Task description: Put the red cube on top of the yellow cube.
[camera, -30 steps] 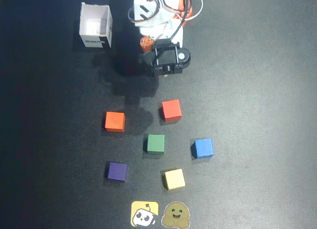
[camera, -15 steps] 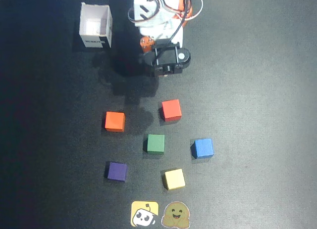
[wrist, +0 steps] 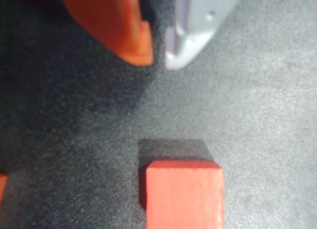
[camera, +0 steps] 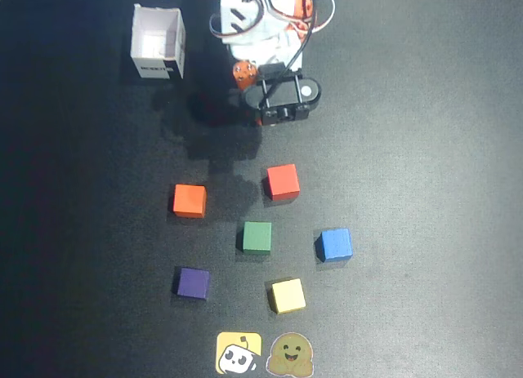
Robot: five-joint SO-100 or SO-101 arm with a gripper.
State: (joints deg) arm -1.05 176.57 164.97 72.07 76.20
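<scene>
Since a second ago your arm's black wrist section has swung slightly to the right and toward the base in the overhead view; none of the cubes has shifted. Your two-finger gripper [wrist: 158,61] hangs empty above the dark matte table [camera: 425,149], its orange and pale grey tips nearly together with only a thin slit between them, so you will have to spread them before going down. You have it aimed at the small matte red cube [wrist: 184,192], which lies just ahead of the tips in the wrist view, well apart from them. Overhead, that red cube [camera: 283,182] sits at the far side of the cluster, nearest the arm. The pale yellow matte cube [camera: 288,295] rests at the near side, with the green cube [camera: 257,237] roughly between the two, so I judge your carry must clear it. At far left, the open white cardboard box [camera: 158,42] stands upright and looks empty.
</scene>
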